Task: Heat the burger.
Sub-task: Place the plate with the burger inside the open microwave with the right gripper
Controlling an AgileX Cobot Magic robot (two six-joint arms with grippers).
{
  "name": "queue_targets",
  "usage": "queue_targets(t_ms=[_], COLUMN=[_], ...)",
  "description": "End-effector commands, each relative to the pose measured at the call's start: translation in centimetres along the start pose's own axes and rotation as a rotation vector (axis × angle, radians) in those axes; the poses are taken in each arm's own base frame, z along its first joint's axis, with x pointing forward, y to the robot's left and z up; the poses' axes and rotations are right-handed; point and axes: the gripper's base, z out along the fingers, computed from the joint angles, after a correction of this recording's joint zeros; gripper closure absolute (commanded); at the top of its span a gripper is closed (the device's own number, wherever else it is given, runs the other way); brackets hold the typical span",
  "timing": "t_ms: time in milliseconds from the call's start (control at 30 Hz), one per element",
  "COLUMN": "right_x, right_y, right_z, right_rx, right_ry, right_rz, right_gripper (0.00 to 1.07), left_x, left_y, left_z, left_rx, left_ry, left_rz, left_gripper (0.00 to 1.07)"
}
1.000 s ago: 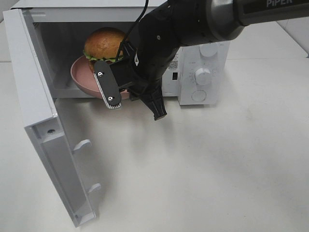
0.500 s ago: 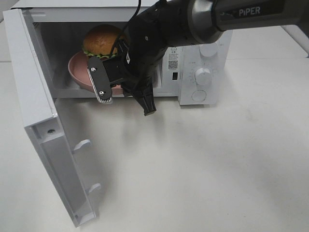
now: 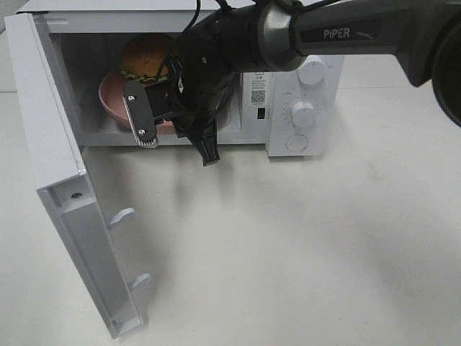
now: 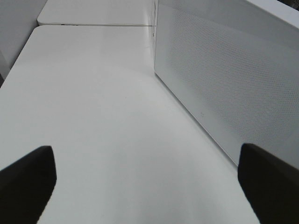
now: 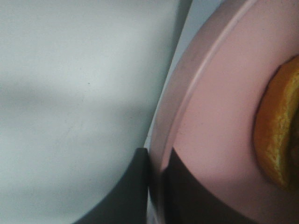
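Table (image 3: 302,259): white, carries the microwave (image 3: 302,108). Microwave door (image 3: 61,180) stands swung open at near left.

Left end effector (image 4: 149,186): fingers wide apart, holding nothing, low over the table beside a white dotted panel, probably the door.

Right end effector (image 5: 158,163): clamped on the near rim of the pink plate (image 3: 108,97), one finger on each side of the rim. Plate is in the cavity; cannot tell whether it rests on the cavity floor.

Burger (image 3: 144,54): on the plate, towards its far side, inside the cavity.

Judgement: burger is light, soft and loosely stacked, with a glossy bun. Squeezing would crush it and tilting could slide it. Handle it by the stiff plate rim and keep the plate level.
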Motion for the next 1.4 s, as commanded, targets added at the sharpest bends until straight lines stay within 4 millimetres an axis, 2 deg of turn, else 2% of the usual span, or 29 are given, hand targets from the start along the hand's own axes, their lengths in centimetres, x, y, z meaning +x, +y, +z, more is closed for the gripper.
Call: queue_targets(t_ms=[33, 567, 900, 1167, 1400], right_x=[0.1, -0.1, -0.1, -0.1, 0.0], right_y=[-1.6, -4.2, -3.9, -3.8, -3.4], right_z=[-0.6, 0.6, 1.8, 2.0, 2.1], right_rx=[0.085, 0.154, 0.133, 0.125, 0.084], right_ry=[-0.022, -0.017, -0.006, -0.006, 0.009], right_rz=[0.015, 0.041, 0.041, 0.061, 0.071], right_gripper=[1.07, 1.07, 1.07, 1.07, 1.01], left_x=[0.1, 0.1, 0.1, 0.1, 0.1], left_y=[0.1, 0.3, 0.6, 0.6, 0.6], left_z=[-0.2, -0.2, -0.2, -0.3, -0.3], left_rx=[-0.006, -0.039, -0.064, -0.07, -0.07], left_ry=[-0.03, -0.027, -0.026, -0.026, -0.026], left_rz=[0.008, 0.026, 0.04, 0.044, 0.044], left_gripper=[0.09, 0.09, 0.09, 0.09, 0.09])
